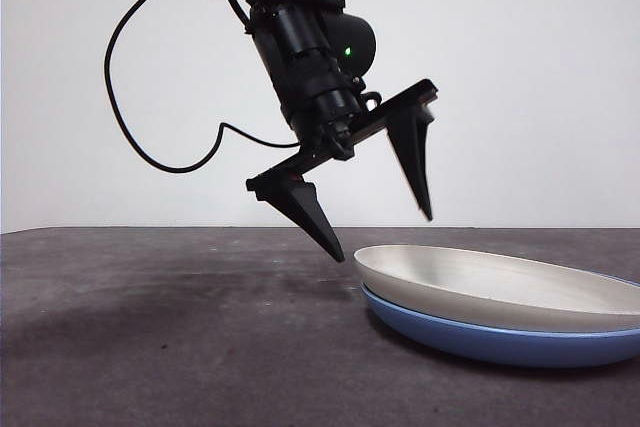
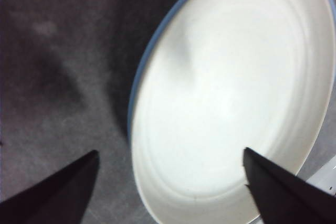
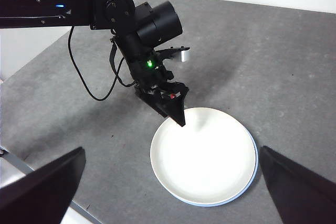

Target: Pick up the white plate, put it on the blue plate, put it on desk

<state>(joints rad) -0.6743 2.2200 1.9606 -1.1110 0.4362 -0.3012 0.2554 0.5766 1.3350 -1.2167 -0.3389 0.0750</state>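
The white plate [image 1: 500,285] lies stacked inside the blue plate [image 1: 500,342] on the desk [image 1: 150,337], at the right of the front view. My left gripper [image 1: 385,237] is open and empty, hovering just above the white plate's near-left rim, one jaw over the desk and one over the plate. In the left wrist view the white plate [image 2: 231,93] fills the middle and right, with a thin blue plate rim [image 2: 137,85] showing around it, and the left gripper [image 2: 170,156] is open. My right gripper [image 3: 170,153] is open and high above; its view shows the white plate [image 3: 205,156], the blue rim [image 3: 252,174] and the left gripper [image 3: 176,111].
The left arm's black cable [image 1: 130,97] loops down behind it. The desk's edge [image 3: 31,169] shows near the right wrist view's corner, with a white wall [image 1: 540,77] behind the desk.
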